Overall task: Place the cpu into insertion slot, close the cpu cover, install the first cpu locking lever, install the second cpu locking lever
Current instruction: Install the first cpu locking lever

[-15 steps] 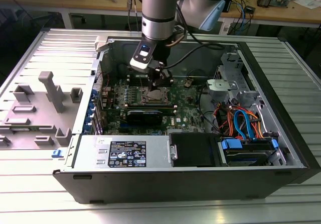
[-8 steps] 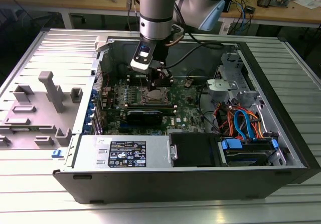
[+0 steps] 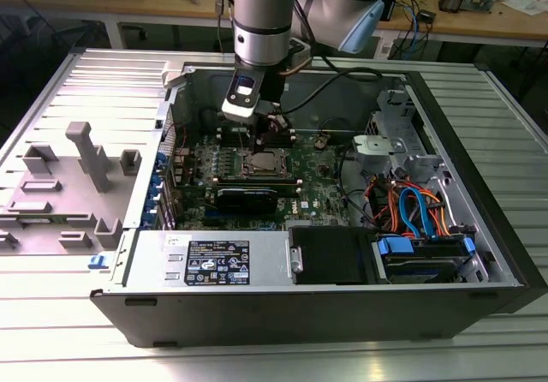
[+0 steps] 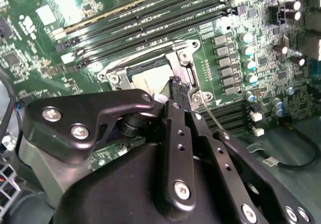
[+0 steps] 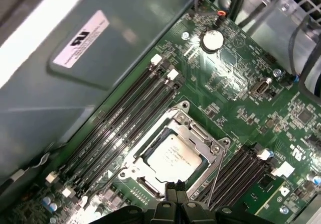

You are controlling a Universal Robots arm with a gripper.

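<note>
Black linkage (image 4: pixel 175 148) with its screw heads sits closest in the second wrist view, tapering up to the jaws. Their fingertips (image 5: pixel 171 191) are pressed together with nothing visible between them, and they hang low right at the edge of the insertion slot (image 5: pixel 135 169). Just beyond the tips the cpu (image 5: pixel 175 156) lies flat in that slot. Its dull silver top shows through the window of the cpu cover (image 5: pixel 194 128), which lies down flat over it. Close beside the jaws, on one flank of the socket, a thin wire locking lever (image 5: pixel 215 176) slants past the tips; whether the tips touch it I cannot tell. Long black memory slots (image 5: pixel 125 118) run along both flanks of the socket, further out from the jaws. From the exterior view, the arm (image 3: pixel 261 22) reaches straight down into an open computer case (image 3: pixel 342 301), the jaws low over the green board (image 3: pixel 317 185). That case lies on a ribbed metal worktop (image 3: pixel 86 331).
</note>
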